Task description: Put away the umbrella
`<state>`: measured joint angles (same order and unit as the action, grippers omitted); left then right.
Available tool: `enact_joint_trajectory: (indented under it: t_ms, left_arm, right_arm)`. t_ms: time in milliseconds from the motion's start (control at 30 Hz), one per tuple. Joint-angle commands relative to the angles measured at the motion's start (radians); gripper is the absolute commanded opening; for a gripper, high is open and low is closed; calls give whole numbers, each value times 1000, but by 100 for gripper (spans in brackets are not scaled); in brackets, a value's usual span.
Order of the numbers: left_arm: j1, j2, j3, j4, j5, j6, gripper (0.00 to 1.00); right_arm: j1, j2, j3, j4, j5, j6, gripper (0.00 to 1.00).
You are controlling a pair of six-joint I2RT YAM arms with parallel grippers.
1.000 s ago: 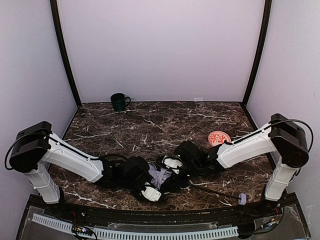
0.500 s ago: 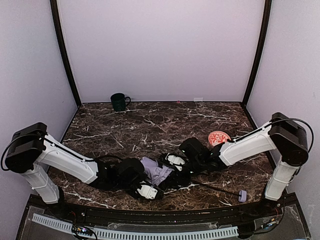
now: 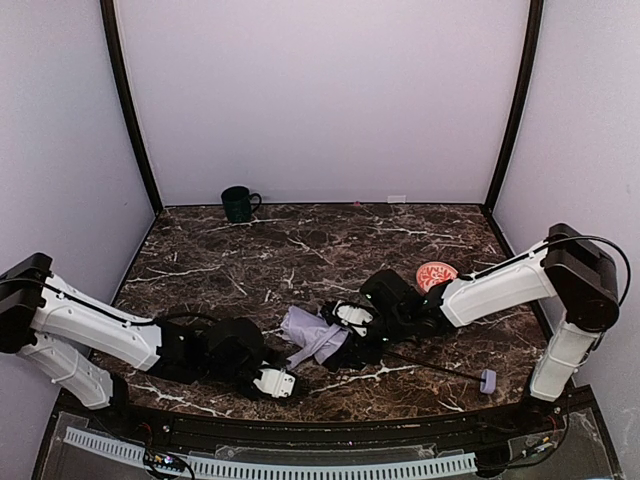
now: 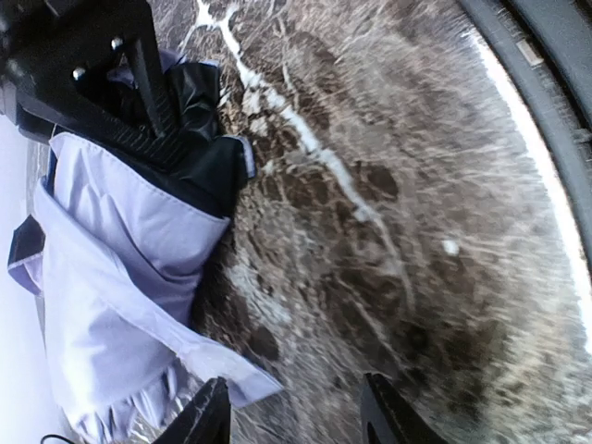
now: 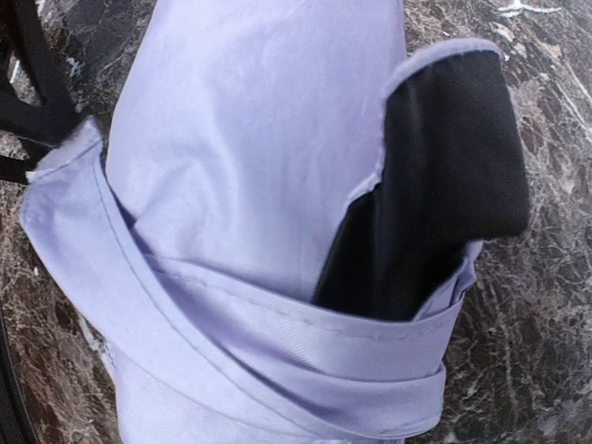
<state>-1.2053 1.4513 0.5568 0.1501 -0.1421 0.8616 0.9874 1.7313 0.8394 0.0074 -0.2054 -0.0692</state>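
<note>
The umbrella [image 3: 312, 335] lies as a crumpled lavender-white bundle with black lining on the marble near the front middle. Its thin black shaft [image 3: 430, 365] runs right to the small lavender handle [image 3: 487, 379]. My right gripper [image 3: 350, 321] sits on the bundle's right end, shut on the folds. In the right wrist view the umbrella fabric [image 5: 240, 185] fills the frame and hides the fingers. My left gripper [image 3: 272, 382] rests low, left of the bundle, with its loose strap reaching my fingers. In the left wrist view the left gripper [image 4: 296, 416] is open with the tip of the strap between its fingers and the rest of the umbrella [image 4: 120, 277] to its left.
A dark green mug [image 3: 238, 203] stands at the back left by the wall. A red-patterned bowl [image 3: 438, 275] sits right of centre, behind my right forearm. The table's dark front rim [image 4: 546, 139] runs close beside my left gripper.
My left gripper let go of the fabric, opened and drew back left. My right gripper closed on the bundle, which now lies spread further left.
</note>
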Motion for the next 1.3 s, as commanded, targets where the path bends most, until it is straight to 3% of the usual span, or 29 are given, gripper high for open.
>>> enact_joint_trajectory:
  t_ms: [0,100,233,567,700,767,900,967,1100,1267]
  left_arm:
    - [-6,-115,-21,-139,61,-134,49]
    - [7,-221,-44,-110,85,-222,41]
    - [116,-312,-70,16,170,-395,29]
    - [156,-305,-44,60,208,-407,34]
    - [150,-241,45,43,197,-338,38]
    - [108,-197,91,65,120,-253,42]
    - [42,-119,65,287,75,-22,60]
    - [41,-70,66,370,79,26,63]
    - [39,18,82,535,60,96,63]
    - [41,104,90,645,-22,111,49]
  right_arm:
    - [-3,-30,44,-4,129,-95,2]
    - [-3,-46,46,7,187,-132,1]
    - [-1,-70,48,32,232,-184,1]
    - [5,-86,64,82,291,-264,0]
    - [8,-73,72,77,280,-269,0]
    - [8,-71,75,69,270,-264,0]
    - [8,-72,74,74,258,-255,0]
    - [8,-68,78,71,255,-253,0]
    - [8,-68,74,69,238,-244,0]
    - [8,-73,72,68,228,-238,0]
